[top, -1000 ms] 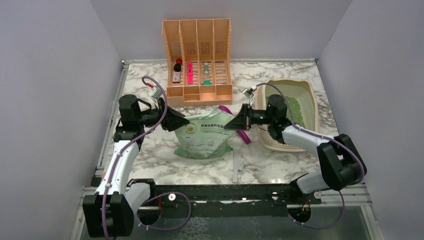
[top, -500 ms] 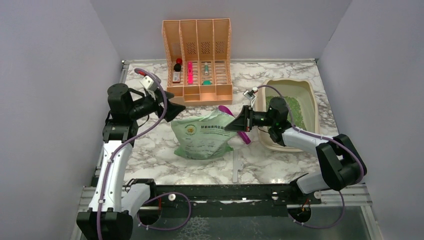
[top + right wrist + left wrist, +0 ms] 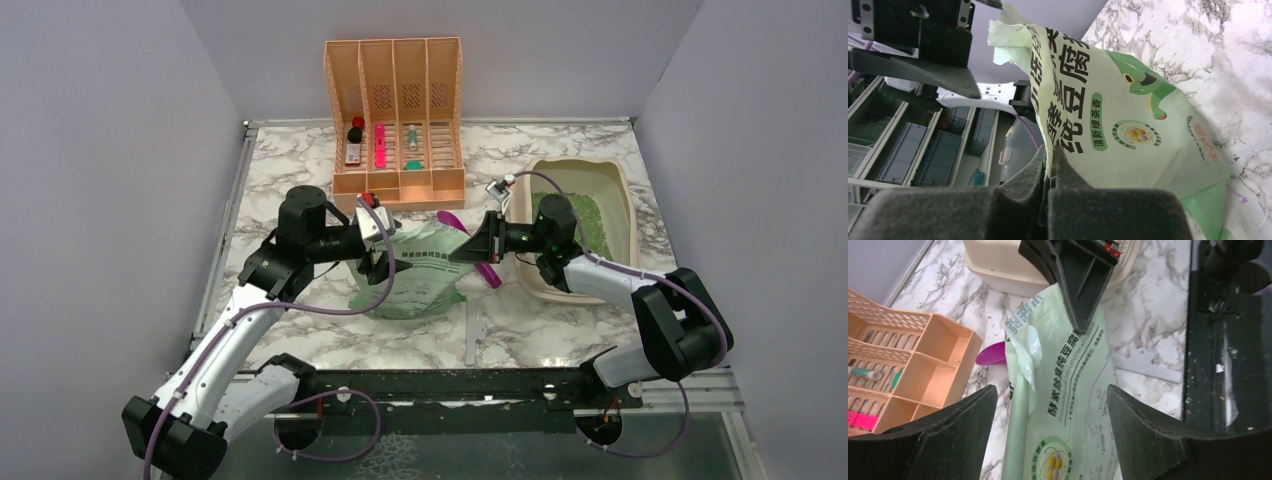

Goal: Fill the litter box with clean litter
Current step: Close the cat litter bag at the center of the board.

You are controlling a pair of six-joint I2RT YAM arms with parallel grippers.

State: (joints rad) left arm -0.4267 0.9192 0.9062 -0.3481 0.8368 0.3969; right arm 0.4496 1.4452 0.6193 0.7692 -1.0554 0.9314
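Note:
The beige litter box (image 3: 622,190) sits at the right of the table, and a patch of green clean litter (image 3: 590,222) lies inside it. A pale green litter bag (image 3: 425,280) stands mid-table. My right gripper (image 3: 463,250) is shut on the bag's upper right edge, which the right wrist view shows pinched between the fingers (image 3: 1050,161). My left gripper (image 3: 383,262) is open at the bag's left side. In the left wrist view the bag (image 3: 1068,405) lies between and below the spread jaws of that gripper (image 3: 1052,407), apart from them.
A peach slatted organizer (image 3: 395,120) holding small items stands at the back centre, close behind the bag. A purple scoop (image 3: 488,272) lies between the bag and the litter box. A white strip (image 3: 470,335) lies near the front edge. Grey walls enclose the table.
My left arm swung from the table's left side in to the bag, and its jaws opened wider. The right gripper kept its hold on the bag's edge.

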